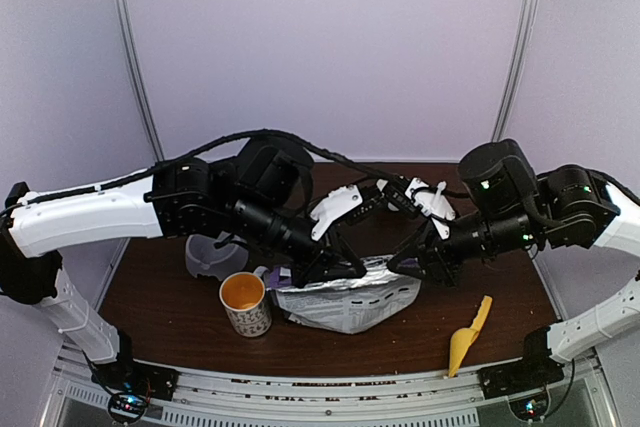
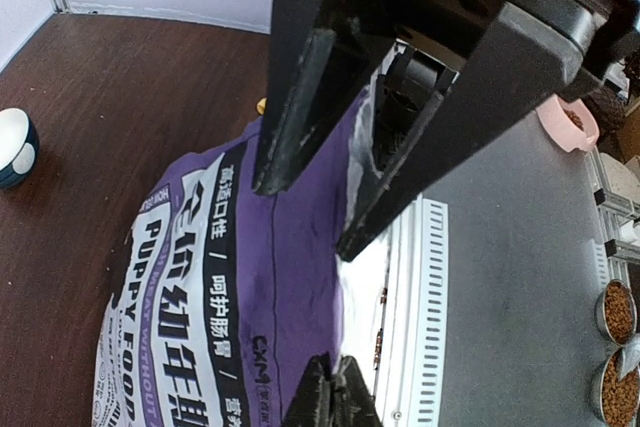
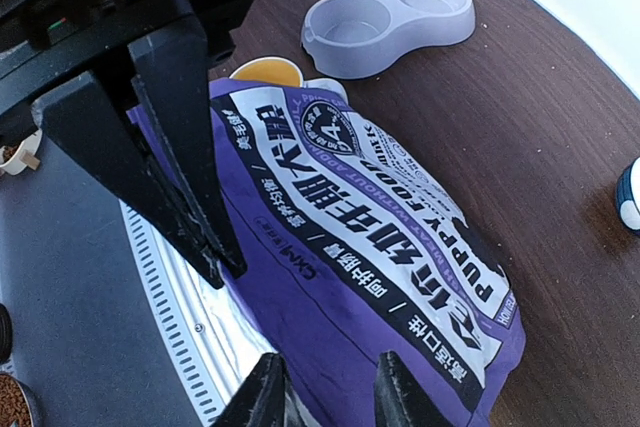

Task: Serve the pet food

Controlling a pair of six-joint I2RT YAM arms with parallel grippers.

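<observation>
The left fingers (image 2: 318,399) clenched the edge of the purple foil pet-food bag (image 1: 345,305). The right fingers (image 3: 262,392) straddled it, parted. Both arms (image 1: 95,212) reached inward.

On the table (image 1: 150,287), toward its front edge: bag (image 1: 345,305), standing upright. Just left of the bag: mug (image 1: 245,305), upright. Behind the bag's left end, near: double bowl (image 1: 210,257). Right of the bag, further forward, apart: scoop (image 1: 468,337).

Purple bag (image 3: 350,247), black-white lettering; mug (image 1: 245,305) orange inside, patterned; scoop (image 1: 468,339) yellow; table (image 1: 150,287) dark brown.
</observation>
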